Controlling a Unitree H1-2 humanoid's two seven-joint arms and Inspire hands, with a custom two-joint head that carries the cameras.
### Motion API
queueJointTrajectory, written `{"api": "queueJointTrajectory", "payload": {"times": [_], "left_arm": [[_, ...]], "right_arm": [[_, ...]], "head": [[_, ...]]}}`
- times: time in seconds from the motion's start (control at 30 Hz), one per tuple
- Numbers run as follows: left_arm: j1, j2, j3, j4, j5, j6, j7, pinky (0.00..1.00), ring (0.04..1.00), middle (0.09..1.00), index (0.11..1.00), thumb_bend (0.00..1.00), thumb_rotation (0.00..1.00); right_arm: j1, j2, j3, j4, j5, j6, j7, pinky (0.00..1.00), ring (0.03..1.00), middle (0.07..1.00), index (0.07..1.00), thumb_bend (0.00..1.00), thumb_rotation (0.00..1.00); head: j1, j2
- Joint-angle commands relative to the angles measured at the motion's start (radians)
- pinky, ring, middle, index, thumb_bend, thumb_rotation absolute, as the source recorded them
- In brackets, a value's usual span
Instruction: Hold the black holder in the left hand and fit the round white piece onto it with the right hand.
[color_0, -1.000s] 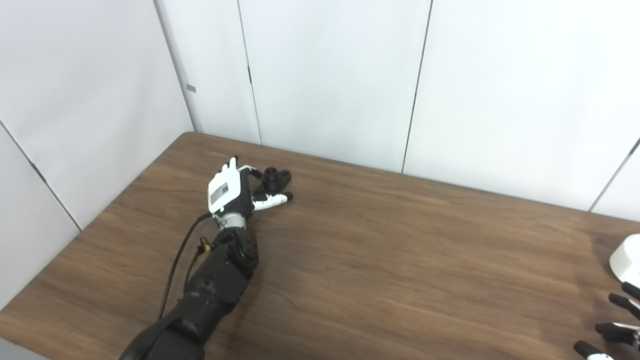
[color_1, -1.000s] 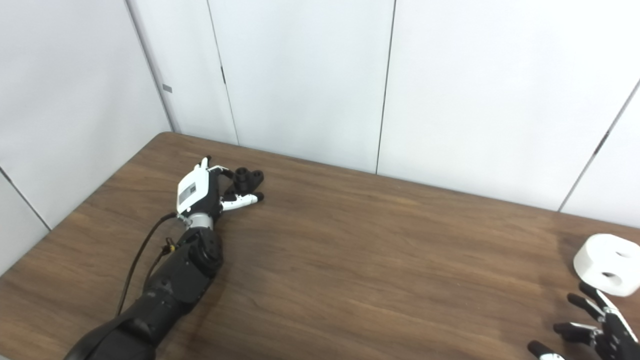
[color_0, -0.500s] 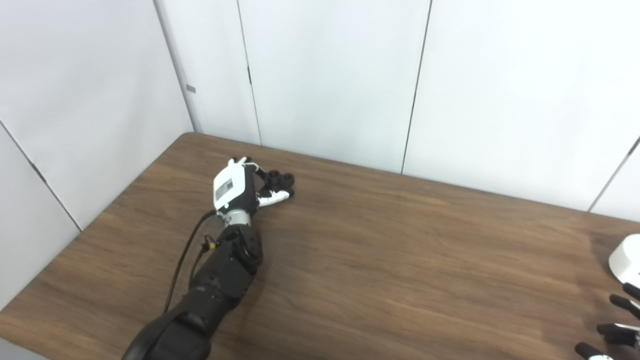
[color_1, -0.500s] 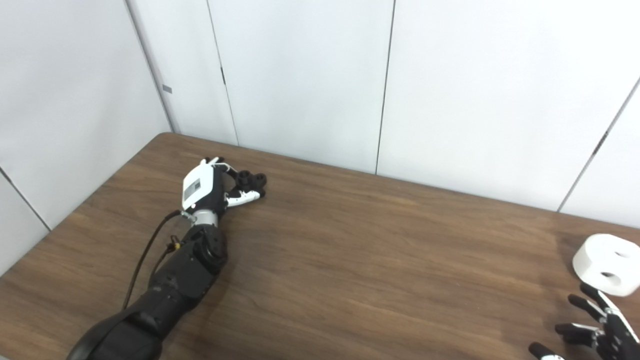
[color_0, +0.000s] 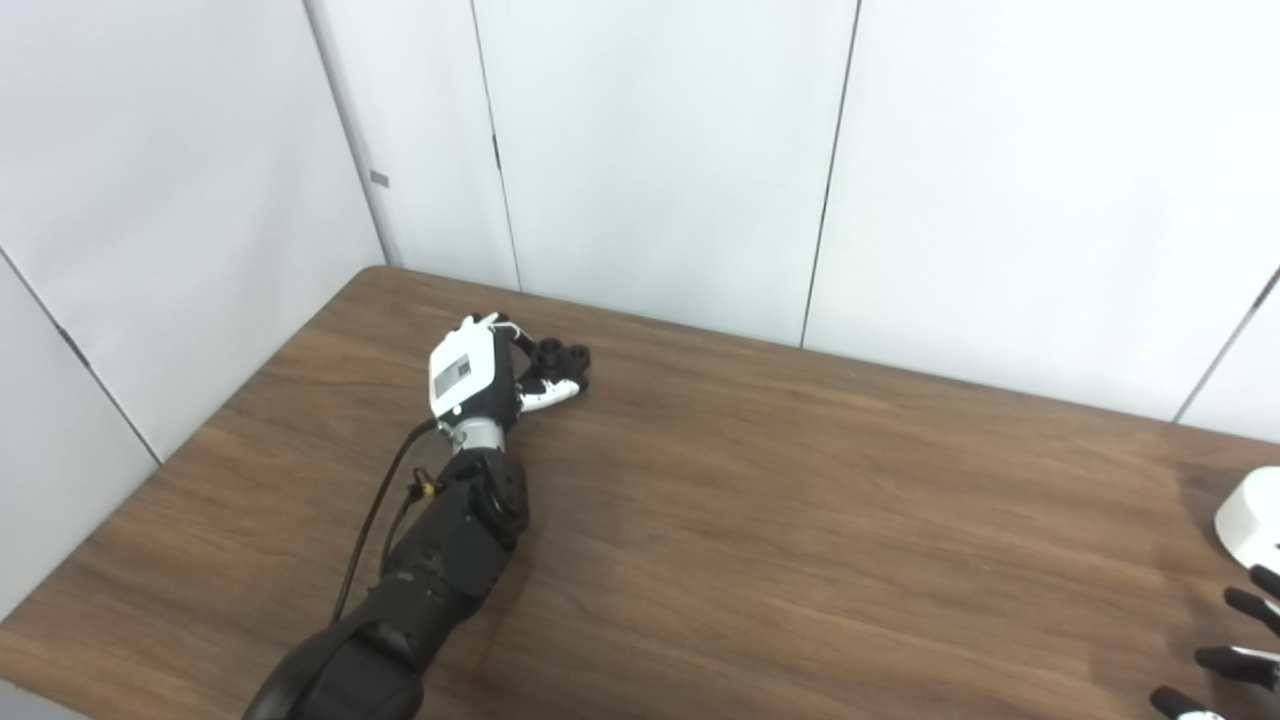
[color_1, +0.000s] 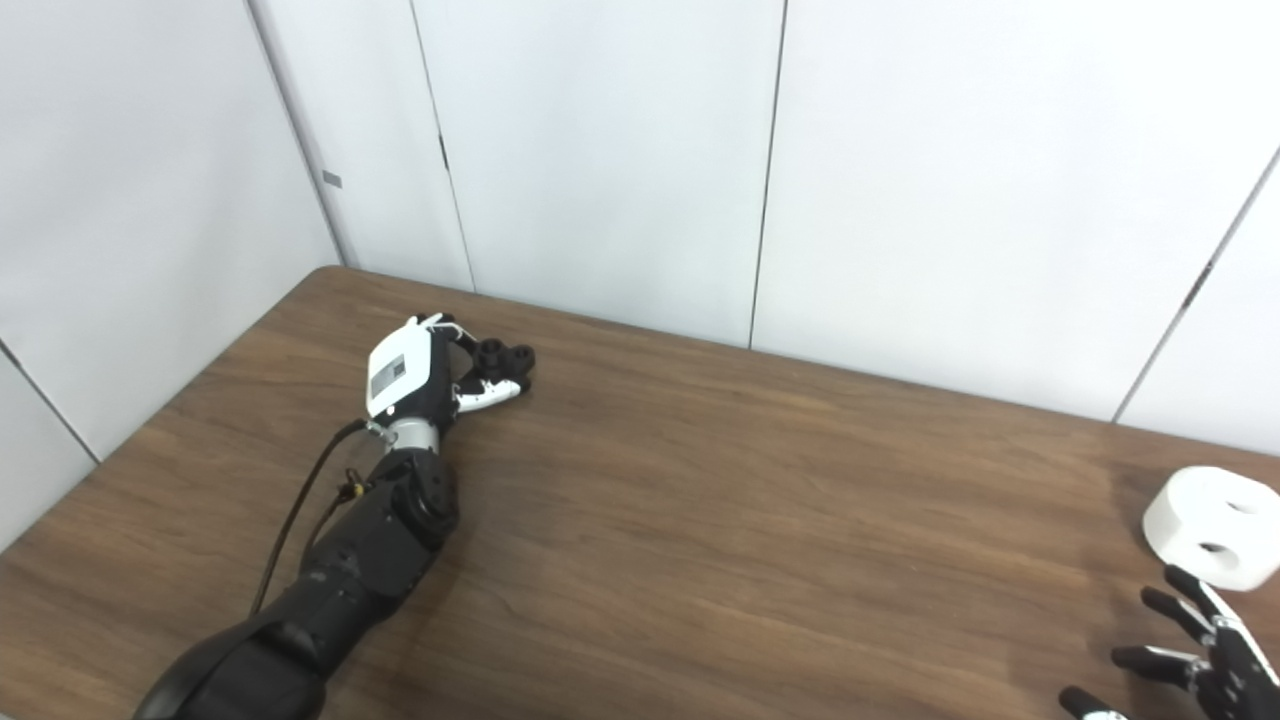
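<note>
The black holder (color_0: 562, 353) rests on the table near the far left corner, small and knobby. My left hand (color_0: 478, 372) lies against its left side, with the fingers curled behind it and the thumb (color_0: 548, 393) pressed in front, shut around it. The round white piece (color_1: 1212, 525), a thick disc with holes, sits at the right edge of the table. Just in front of it, my right hand (color_1: 1190, 662) is open with fingers spread, not touching the piece. Most of that hand is cut off by the picture's edge.
The brown wooden table (color_0: 780, 520) stands in a corner of white wall panels (color_0: 660, 150). My left forearm (color_0: 440, 560) and its cable lie across the table's left part.
My left hand was already at the black holder and its fingers and thumb closed in slightly around it. The right hand has stayed in place below the white piece.
</note>
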Motion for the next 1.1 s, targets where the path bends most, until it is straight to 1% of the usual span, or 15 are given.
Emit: {"api": "queueJointTrajectory", "payload": {"times": [0.0,0.07,0.13,0.2,0.27,0.4,0.47,0.53,0.6,0.67,0.73,0.77,0.87,0.97,1.07], "left_arm": [[0.052,0.000,-0.033,0.017,0.010,-0.038,-0.031,0.89,0.936,0.872,0.484,0.52,0.06],[0.064,0.008,-0.041,-0.004,-0.009,-0.077,-0.077,0.87,0.940,0.874,0.484,0.52,0.06],[0.077,0.016,-0.048,-0.027,-0.030,-0.127,-0.130,0.97,0.962,0.882,0.484,0.52,0.06],[0.092,0.027,-0.059,-0.063,-0.049,-0.165,-0.193,0.99,0.977,0.895,0.485,0.52,0.05],[0.105,0.039,-0.080,-0.100,-0.052,-0.191,-0.254,0.95,0.982,0.905,0.485,0.52,0.06],[0.120,0.054,-0.113,-0.152,-0.091,-0.284,-0.374,0.98,1.000,0.929,0.484,0.52,0.06],[0.124,0.061,-0.138,-0.180,-0.097,-0.311,-0.432,0.98,1.000,0.948,0.483,0.52,0.06],[0.126,0.063,-0.162,-0.205,-0.112,-0.336,-0.486,0.99,1.000,0.954,0.483,0.52,0.06],[0.128,0.064,-0.176,-0.222,-0.126,-0.347,-0.522,1.00,1.000,0.954,0.482,0.52,0.06],[0.129,0.064,-0.214,-0.263,-0.114,-0.349,-0.569,1.00,1.000,0.960,0.483,0.52,0.06],[0.132,0.060,-0.249,-0.302,-0.102,-0.343,-0.603,0.99,1.000,0.965,0.483,0.52,0.06],[0.133,0.058,-0.262,-0.317,-0.100,-0.339,-0.614,1.00,1.000,0.966,0.483,0.53,0.06],[0.133,0.042,-0.298,-0.339,-0.092,-0.361,-0.630,1.00,1.000,0.960,0.482,0.52,0.06],[0.121,0.026,-0.340,-0.362,-0.067,-0.354,-0.653,1.00,1.000,0.958,0.482,0.52,0.06],[0.097,0.007,-0.383,-0.367,-0.026,-0.364,-0.653,1.00,1.000,0.958,0.482,0.52,0.06]], "right_arm": [[-0.017,-0.009,-0.003,-0.041,-0.008,-0.012,-0.007,0.62,0.610,0.831,0.883,0.58,0.11],[-0.019,-0.006,-0.001,-0.037,-0.012,-0.016,-0.008,0.62,0.608,0.832,0.884,0.58,0.12],[-0.023,-0.002,0.000,-0.028,-0.014,-0.020,-0.011,0.64,0.604,0.829,0.880,0.59,0.13],[-0.028,0.002,0.001,-0.017,-0.016,-0.026,-0.016,0.62,0.603,0.822,0.873,0.60,0.13],[-0.032,0.007,0.002,-0.009,-0.019,-0.027,-0.022,0.62,0.597,0.814,0.863,0.61,0.12],[-0.036,0.014,0.003,-0.009,-0.020,-0.020,-0.026,0.64,0.593,0.808,0.862,0.63,0.16],[-0.039,0.014,0.003,-0.006,-0.022,-0.023,-0.026,0.64,0.589,0.809,0.862,0.62,0.14],[-0.039,0.017,0.002,-0.009,-0.018,-0.018,-0.024,0.62,0.592,0.809,0.858,0.64,0.17],[-0.039,0.023,0.003,-0.014,-0.018,-0.013,-0.026,0.61,0.594,0.804,0.852,0.65,0.18],[-0.040,0.029,0.002,-0.016,-0.013,-0.013,-0.026,0.61,0.592,0.803,0.849,0.66,0.18],[-0.042,0.033,0.001,-0.017,-0.002,-0.009,-0.022,0.61,0.591,0.802,0.847,0.66,0.16],[-0.042,0.034,0.001,-0.018,0.003,-0.006,-0.019,0.58,0.611,0.809,0.848,0.66,0.16],[-0.048,0.040,0.000,-0.020,0.030,-0.001,-0.013,0.53,0.619,0.809,0.841,0.66,0.14],[-0.051,0.050,-0.005,-0.013,0.066,-0.005,-0.010,0.51,0.615,0.796,0.829,0.70,0.16],[-0.056,0.059,-0.003,-0.011,0.067,-0.016,-0.014,0.50,0.609,0.789,0.824,0.72,0.22]], "head": [[0.000,0.001],[-0.012,-0.002],[-0.018,-0.003],[-0.023,-0.004],[-0.033,-0.005],[-0.050,-0.003],[-0.068,0.000],[-0.080,0.002],[-0.097,0.007],[-0.124,0.013],[-0.148,0.020],[-0.152,0.020],[-0.202,0.030],[-0.239,0.037],[-0.272,0.042]]}}
